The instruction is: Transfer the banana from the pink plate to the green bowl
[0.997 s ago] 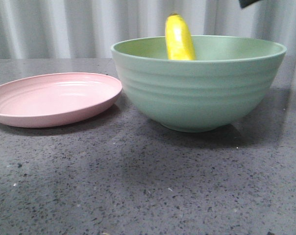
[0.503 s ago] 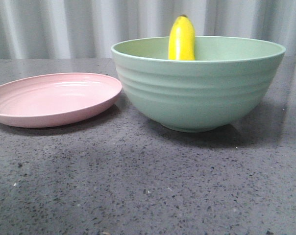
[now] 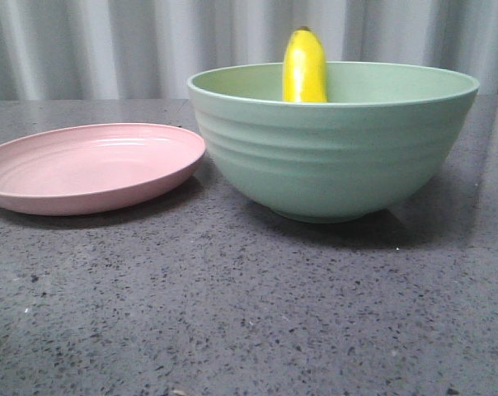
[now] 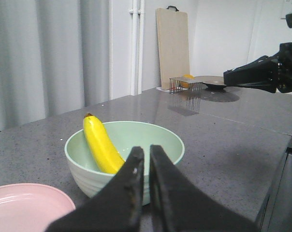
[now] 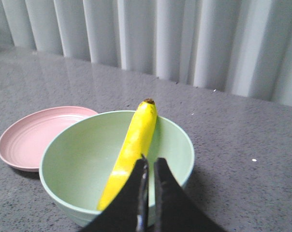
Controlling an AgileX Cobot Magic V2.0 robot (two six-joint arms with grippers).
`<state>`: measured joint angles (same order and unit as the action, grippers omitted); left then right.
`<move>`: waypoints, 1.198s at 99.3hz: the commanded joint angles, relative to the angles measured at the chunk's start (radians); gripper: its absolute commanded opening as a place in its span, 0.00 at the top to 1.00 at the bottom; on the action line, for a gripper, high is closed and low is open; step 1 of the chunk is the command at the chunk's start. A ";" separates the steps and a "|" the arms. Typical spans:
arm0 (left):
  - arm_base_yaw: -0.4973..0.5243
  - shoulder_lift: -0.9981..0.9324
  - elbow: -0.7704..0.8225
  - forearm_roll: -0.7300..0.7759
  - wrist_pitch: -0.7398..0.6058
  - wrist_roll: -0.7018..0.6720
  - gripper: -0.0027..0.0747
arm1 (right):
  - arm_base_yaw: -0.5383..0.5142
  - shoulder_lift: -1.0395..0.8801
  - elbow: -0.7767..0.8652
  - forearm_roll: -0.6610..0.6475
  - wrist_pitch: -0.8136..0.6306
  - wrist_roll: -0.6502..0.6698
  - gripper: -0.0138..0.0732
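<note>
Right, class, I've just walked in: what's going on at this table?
Nothing is being held. The banana leans inside the green bowl, its dark tip poking above the rim. The pink plate beside it is bare. The left tool and right tool are both nearly closed on nothing, away from the bowl.

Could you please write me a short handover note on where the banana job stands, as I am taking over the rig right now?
Left gripper: shut on nothing, held back from the bowl.
Right gripper: shut on nothing, held away from the bowl.
Banana: inside the green bowl, leaning against the wall with its dark tip poking above the rim.
Pink plate: bare, on the table just to the left of the bowl in the front view.
Done: the banana is off the plate and in the bowl, released.
Left: nothing on the transfer itself; probably just park both arms.
</note>
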<state>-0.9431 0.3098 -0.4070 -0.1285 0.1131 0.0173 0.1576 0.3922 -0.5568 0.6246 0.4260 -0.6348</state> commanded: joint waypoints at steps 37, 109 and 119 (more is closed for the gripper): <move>-0.002 -0.168 0.131 -0.009 -0.086 -0.002 0.99 | 0.000 -0.347 0.185 0.010 -0.089 -0.017 0.92; 0.220 -0.168 0.232 0.007 -0.086 -0.002 0.99 | 0.000 -0.347 0.185 0.010 -0.091 -0.017 0.92; 0.391 -0.168 0.274 0.007 -0.087 -0.002 0.99 | 0.000 -0.347 0.185 0.010 -0.091 -0.017 0.92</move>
<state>-0.6680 0.1330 -0.1365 -0.1219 0.1074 0.0173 0.1576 0.0333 -0.3484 0.6246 0.3968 -0.6410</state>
